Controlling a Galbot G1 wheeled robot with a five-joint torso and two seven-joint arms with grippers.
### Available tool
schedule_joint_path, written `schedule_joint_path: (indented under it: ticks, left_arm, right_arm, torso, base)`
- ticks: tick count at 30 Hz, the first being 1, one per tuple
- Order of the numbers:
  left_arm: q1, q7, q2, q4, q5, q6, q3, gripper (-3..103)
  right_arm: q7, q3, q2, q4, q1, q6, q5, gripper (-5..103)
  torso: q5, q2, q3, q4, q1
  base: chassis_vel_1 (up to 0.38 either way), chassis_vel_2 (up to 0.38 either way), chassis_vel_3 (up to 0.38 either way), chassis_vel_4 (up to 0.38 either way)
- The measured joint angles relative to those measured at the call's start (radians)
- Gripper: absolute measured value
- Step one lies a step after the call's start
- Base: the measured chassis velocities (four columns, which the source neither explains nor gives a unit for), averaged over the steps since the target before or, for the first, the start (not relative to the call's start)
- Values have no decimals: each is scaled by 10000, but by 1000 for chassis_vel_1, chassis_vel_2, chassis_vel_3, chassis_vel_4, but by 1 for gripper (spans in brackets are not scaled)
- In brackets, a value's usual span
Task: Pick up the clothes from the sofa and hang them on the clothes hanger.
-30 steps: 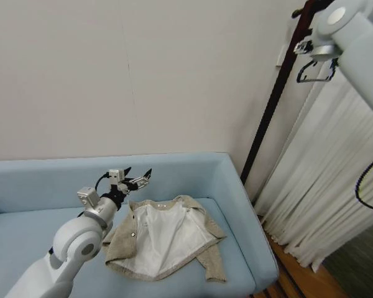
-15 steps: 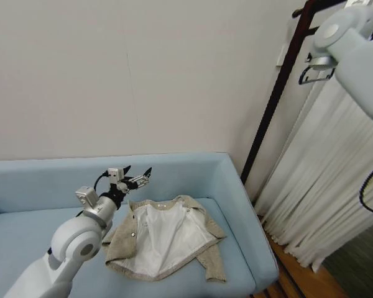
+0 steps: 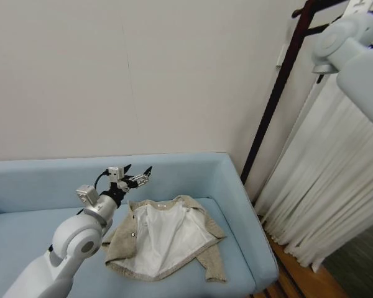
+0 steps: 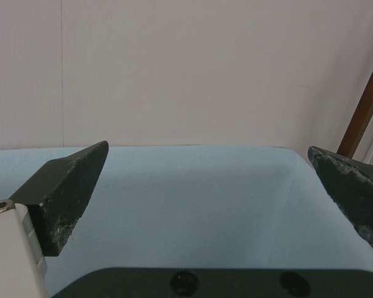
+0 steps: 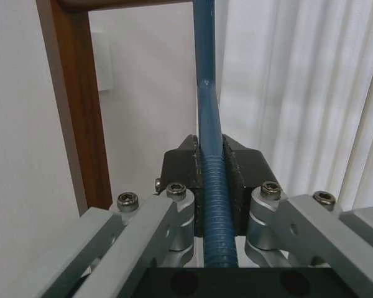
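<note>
On the light blue sofa [image 3: 25, 186], the beige cardigan [image 3: 165, 239] lay flat and open with its white lining up. The left gripper [image 3: 138, 171] hovered just behind its collar, with the black fingers [image 4: 68, 186] spread wide and nothing between them. High at the right, beside the dark wooden clothes stand [image 3: 275, 102], the right gripper [image 5: 210, 158] was clamped on the ribbed stem of a blue hanger [image 5: 206, 105].

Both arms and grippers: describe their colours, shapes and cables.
Left arm and right arm have smooth, rounded light-grey shells. The left gripper has black wedge-shaped fingers and a black cable loop at the wrist. The right gripper has black pads on silver linkages with hex screws.
</note>
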Motion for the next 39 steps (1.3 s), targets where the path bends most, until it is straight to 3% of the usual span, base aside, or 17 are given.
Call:
schedule_joint_path:
  ticks: [10, 22, 32, 36, 39]
  left_arm:
    - [48, -1, -70, 20, 41, -44, -32, 100]
    - [-271, -72, -4, 414, 54, -62, -57, 100]
    - [-314, -353, -17, 1256, 359, -41, -86, 100]
    - [-256, -497, 15, 1918, 573, 41, -48, 100]
    - [-230, -530, 18, 2220, 692, 43, -2, 100]
  right_arm:
    - [-47, -210, -279, 785, 95, 33, -142, 8]
    - [152, -519, -1258, 2659, 146, -25, 698, 8]
    - [-121, -674, -2872, 5088, -127, -441, 1762, 8]
    - [-694, 428, -4052, 6921, -1430, -619, 2559, 8]
    - [-1037, 825, -4457, 7771, -2049, -648, 2999, 8]
  torso:
    - [-1, 0, 0, -1, 1]
    - [-1, 0, -1, -2, 0]
    - [1, 0, -1, -2, 0]
    - [2, 1, -1, -3, 0]
    - [2, 1, -1, -2, 0]
  base:
    - [0, 0, 0, 0]
    - [0, 0, 0, 0]
    - [0, 0, 0, 0]
    - [0, 0, 0, 0]
    - [0, 0, 0, 0]
